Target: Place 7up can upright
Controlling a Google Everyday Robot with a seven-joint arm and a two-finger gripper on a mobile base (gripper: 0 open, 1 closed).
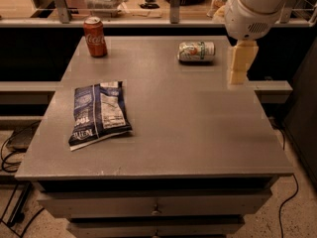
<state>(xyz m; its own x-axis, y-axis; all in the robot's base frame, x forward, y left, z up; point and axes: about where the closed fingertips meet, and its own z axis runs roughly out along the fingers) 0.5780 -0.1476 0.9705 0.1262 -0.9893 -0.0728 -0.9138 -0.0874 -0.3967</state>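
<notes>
The 7up can [196, 51], silvery-white with green lettering, lies on its side at the back right of the grey table [163, 128]. My gripper [239, 63] hangs from the white arm at the upper right, above the table's right edge, just right of the can and apart from it. Nothing is seen in it.
A red Coca-Cola can [94, 36] stands upright at the back left. A dark blue chip bag [98, 113] lies flat at the left middle. A shelf with clutter runs behind the table. Drawers are below the front edge.
</notes>
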